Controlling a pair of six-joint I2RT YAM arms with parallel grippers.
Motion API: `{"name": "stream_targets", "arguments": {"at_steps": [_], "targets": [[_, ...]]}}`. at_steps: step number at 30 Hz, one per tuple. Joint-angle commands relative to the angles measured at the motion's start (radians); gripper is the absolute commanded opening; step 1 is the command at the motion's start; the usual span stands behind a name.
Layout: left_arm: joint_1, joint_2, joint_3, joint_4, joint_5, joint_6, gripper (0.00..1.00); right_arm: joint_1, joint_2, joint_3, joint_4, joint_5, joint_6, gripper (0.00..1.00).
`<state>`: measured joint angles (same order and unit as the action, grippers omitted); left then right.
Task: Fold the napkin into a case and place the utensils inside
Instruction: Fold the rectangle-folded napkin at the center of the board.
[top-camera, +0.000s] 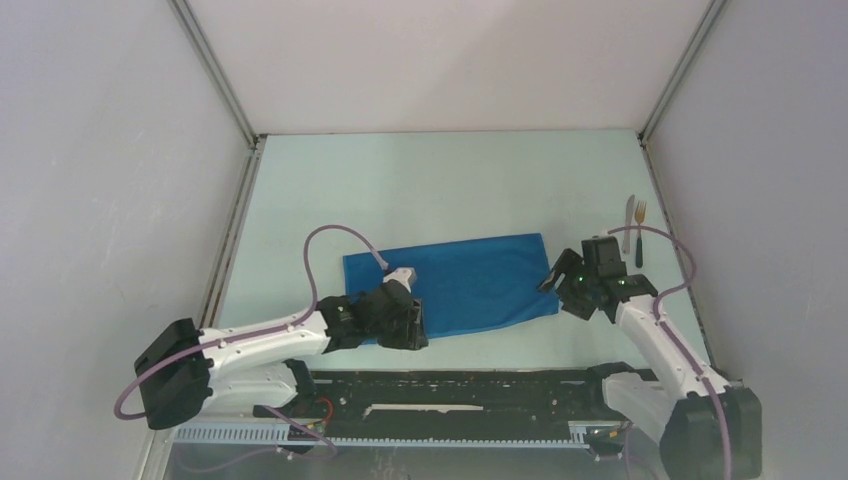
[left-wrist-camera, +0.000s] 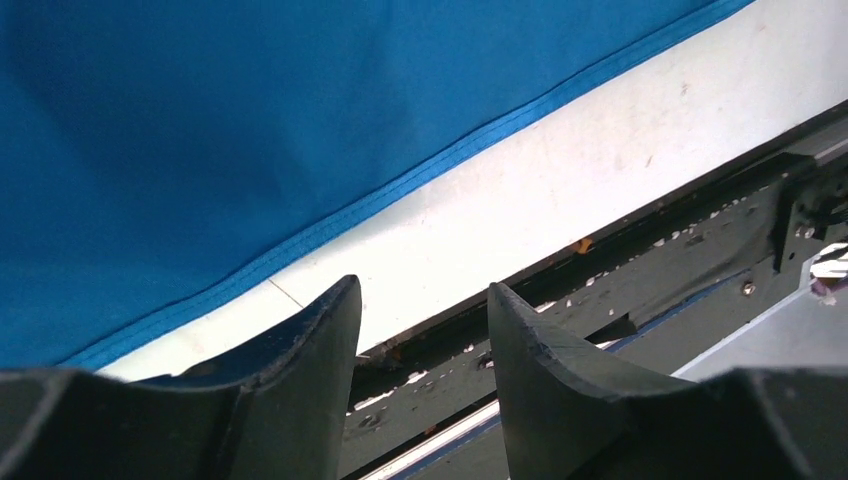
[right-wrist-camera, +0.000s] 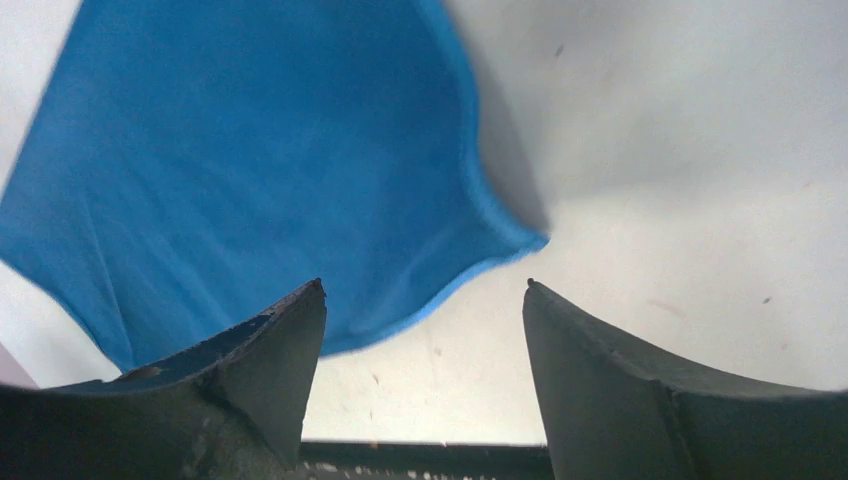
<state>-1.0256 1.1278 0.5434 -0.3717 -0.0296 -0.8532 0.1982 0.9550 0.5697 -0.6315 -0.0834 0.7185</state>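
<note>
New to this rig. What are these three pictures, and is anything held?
Two white robot arms stand at the near edge of a pale table. The wide picture looks down from above; the close-ups come from wrist cameras, dark jaws at the bottom. A bright blue cloth napkin lies spread mid-table. A small silvery knife and a dark-handled fork lie at the far right. The left arm is at the napkin's near edge, the right arm at its near right corner. Both pairs of jaws are open; nothing is held.
</note>
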Motion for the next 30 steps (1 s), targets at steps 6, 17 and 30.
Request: {"name": "stream_targets", "arguments": {"at_steps": [6,17,30], "targets": [[0.037,-0.080,0.050,-0.043,-0.008,0.097,0.57,-0.105,0.271,0.172,0.028,-0.044,-0.232,0.75],[0.057,-0.087,0.010,0.038,0.061,0.126,0.59,0.052,0.385,0.216,0.099,-0.127,-0.201,0.90],[0.146,-0.123,-0.026,0.057,0.117,0.159,0.61,0.073,0.336,0.206,0.037,-0.007,-0.254,0.99]]}}
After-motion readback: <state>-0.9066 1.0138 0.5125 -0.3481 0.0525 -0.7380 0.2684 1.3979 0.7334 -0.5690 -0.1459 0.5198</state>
